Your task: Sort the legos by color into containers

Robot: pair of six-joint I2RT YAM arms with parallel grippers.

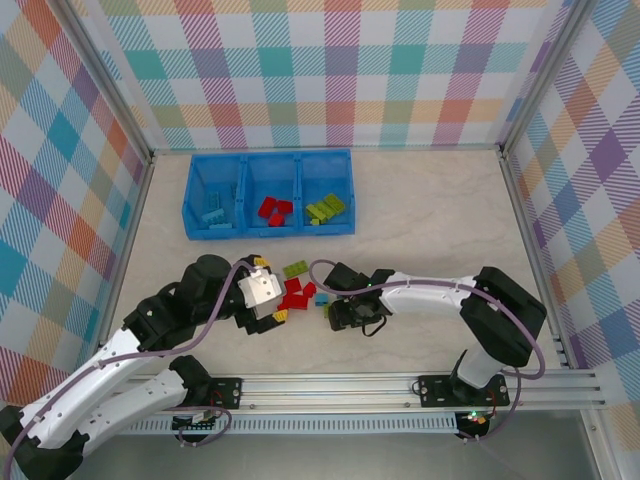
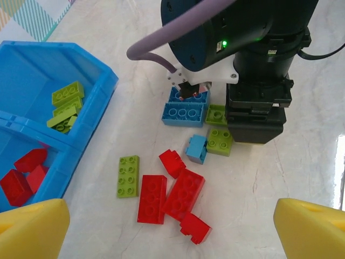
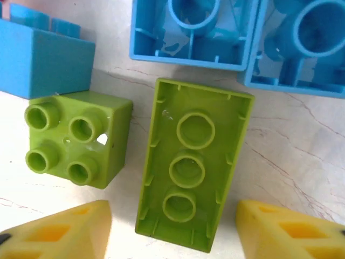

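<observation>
On the pale marble tabletop (image 3: 302, 140), an upturned lime lego (image 3: 191, 162) lies between the right fingers (image 3: 285, 232), spread wide.

Bright, even light; soft shadows; glare on table (image 2: 331, 156); sharp focus.

the blue tray of three containers (image 1: 268, 233) was set far back on the counter (image 1: 430, 220), with light blue legos (image 1: 212, 215) held in the left one, red legos (image 1: 274, 210) in the middle and lime green legos (image 1: 325, 208) in the right. a mixed loose pile (image 1: 296, 292) was left nearer, with one green brick (image 3: 194, 162) lying upside down.
</observation>
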